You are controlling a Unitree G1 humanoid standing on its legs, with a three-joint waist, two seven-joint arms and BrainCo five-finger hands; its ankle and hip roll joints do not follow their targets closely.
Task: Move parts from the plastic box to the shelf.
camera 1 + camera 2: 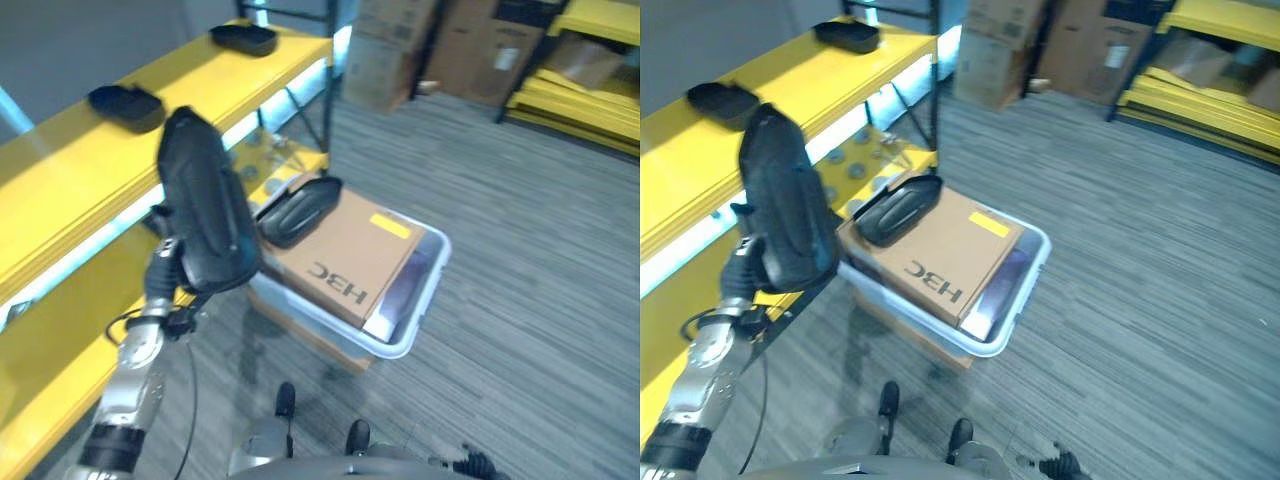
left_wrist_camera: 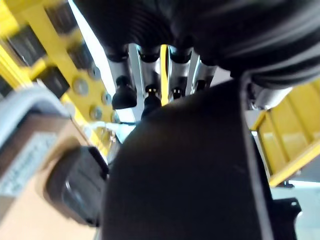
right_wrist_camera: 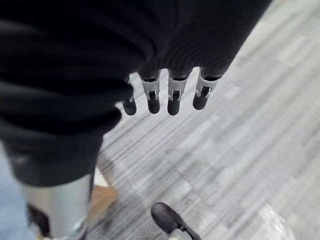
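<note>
Grey carpet floor (image 1: 520,260) fills the right half of the eye views, with stacked cardboard boxes (image 1: 440,45) along the far wall at the top. At the far left runs the yellow shelf (image 1: 70,170), its top board carrying two black parts already set down: one at the upper left (image 1: 125,105) and another further along near the top centre (image 1: 245,38).

Just right of the shelf edge, at centre left, the left hand (image 1: 165,265) holds a large black part (image 1: 205,205) upright, fingers (image 2: 150,85) curled round its lower end as the left wrist view shows. The part is lifted clear of the box but not yet over the shelf board.

Toward the centre sits the plastic box (image 1: 415,320) on the floor, a brown carton (image 1: 345,255) inside it, and one more black part (image 1: 300,210) resting on the carton's left end.

The right hand (image 3: 170,95) hangs above the carpet with fingers straight and relaxed, holding nothing.

Risk, as I judge it: the held part is long and gripped near one end, so it could swing, strike the shelf edge on the way across, or slip from the fingers. Set down carelessly, it might also knock the part already lying nearest.
</note>
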